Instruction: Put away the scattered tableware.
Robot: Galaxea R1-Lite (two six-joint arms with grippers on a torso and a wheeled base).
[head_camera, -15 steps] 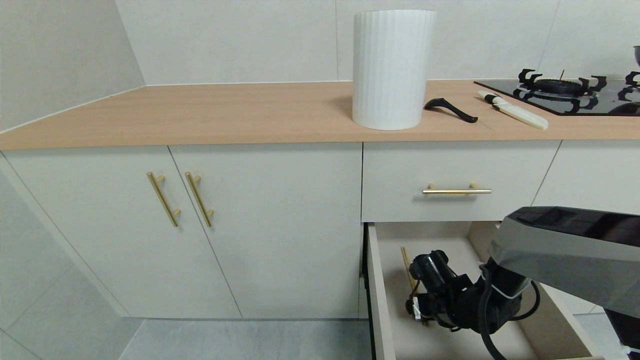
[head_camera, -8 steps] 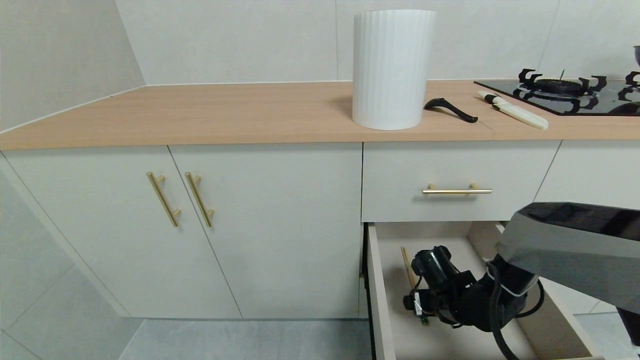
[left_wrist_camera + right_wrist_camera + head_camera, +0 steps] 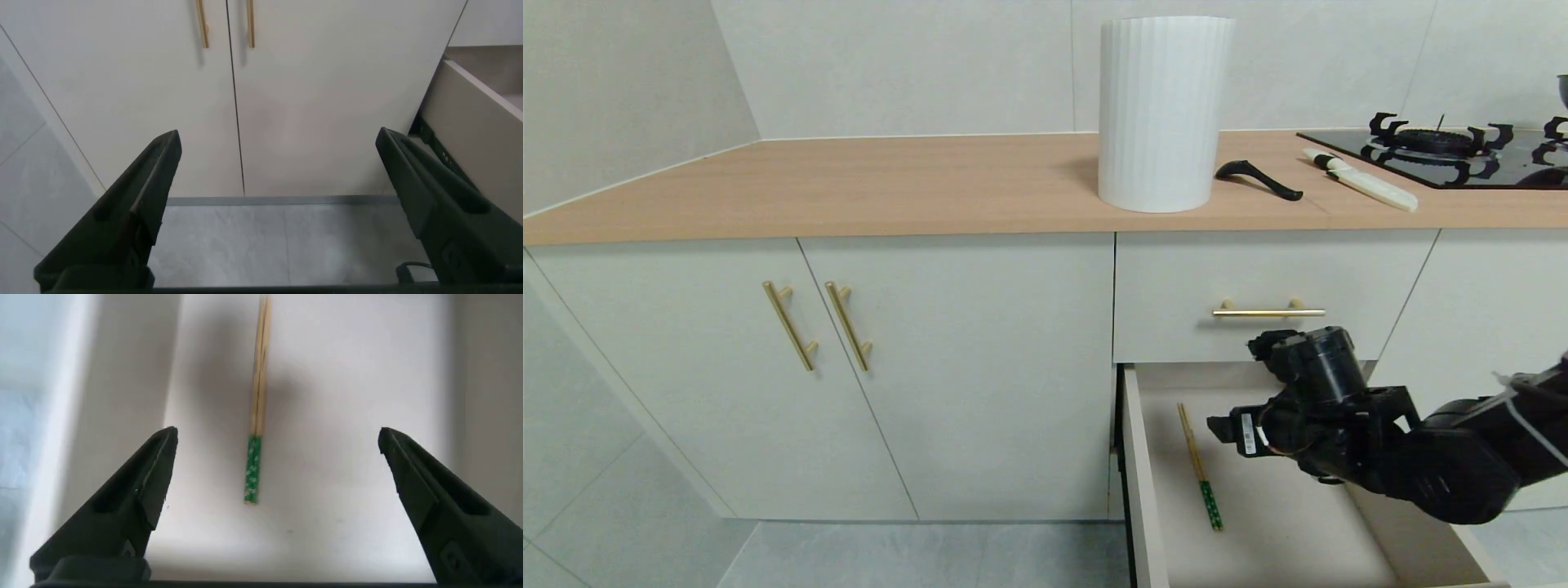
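A pair of wooden chopsticks with green ends (image 3: 1199, 478) lies on the floor of the open lower drawer (image 3: 1141, 498), near its left wall. My right gripper (image 3: 1245, 388) hangs above the drawer, to the right of the chopsticks, open and holding nothing. In the right wrist view the chopsticks (image 3: 258, 400) lie below the spread fingers of the gripper (image 3: 278, 506). On the counter rest a black spoon (image 3: 1258, 178) and a white knife (image 3: 1360, 180). My left gripper (image 3: 278, 204) is open and faces the cabinet doors (image 3: 237, 82) and the floor.
A tall white ribbed container (image 3: 1160, 114) stands on the wooden counter (image 3: 849, 184), left of the spoon. A gas hob (image 3: 1437, 151) sits at the right end. The upper drawer with a gold handle (image 3: 1268, 311) is closed just above my right gripper.
My right gripper has risen out of the drawer. The chopsticks, earlier under it, now lie uncovered on the drawer floor.
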